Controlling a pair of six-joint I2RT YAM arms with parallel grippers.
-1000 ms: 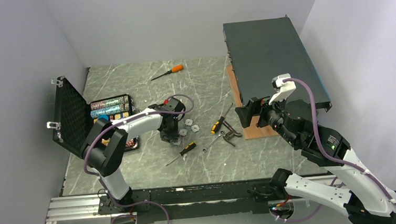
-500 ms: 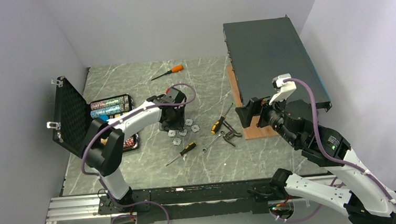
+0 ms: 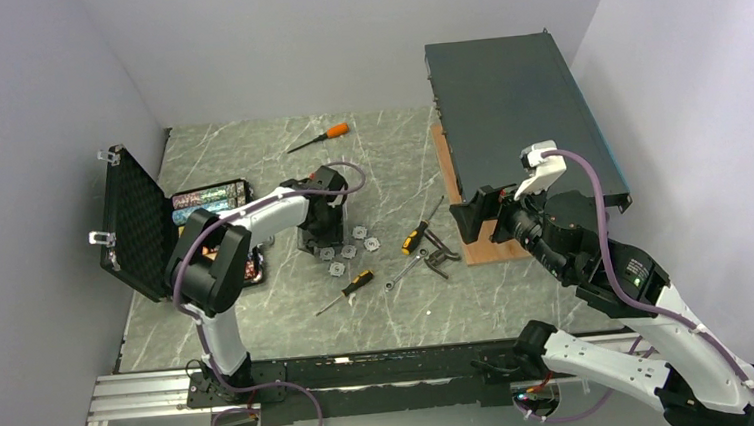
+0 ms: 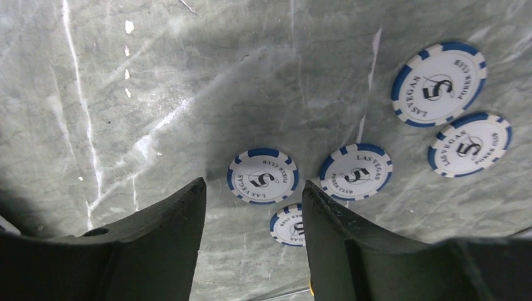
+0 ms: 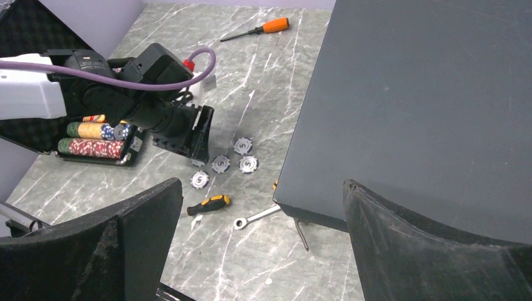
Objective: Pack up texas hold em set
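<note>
The black case (image 3: 133, 222) stands open at the left, foam lid upright, with rows of coloured chips in its base (image 3: 210, 201); they also show in the right wrist view (image 5: 94, 141). Several loose blue-and-white chips (image 3: 348, 250) lie on the marble right of the case. My left gripper (image 3: 315, 237) hovers open and empty just above them; one chip (image 4: 261, 176) lies between and just beyond its fingertips (image 4: 253, 188), another (image 4: 356, 171) lies to its right, and a third (image 4: 290, 226) is partly hidden by the right finger. My right gripper (image 3: 478, 216) is open and empty, raised beside the dark box.
A large dark flat box (image 3: 516, 113) rests on a wooden block (image 3: 476, 246) at the right. A yellow-handled screwdriver (image 3: 358, 279), a ratchet wrench (image 3: 402, 271) and another screwdriver (image 3: 415, 235) lie near the chips. An orange-handled screwdriver (image 3: 332, 131) lies at the back.
My left gripper has moved back and slightly left from over the nearest chips, uncovering them. The chips lie as before. The right arm has hardly moved.
</note>
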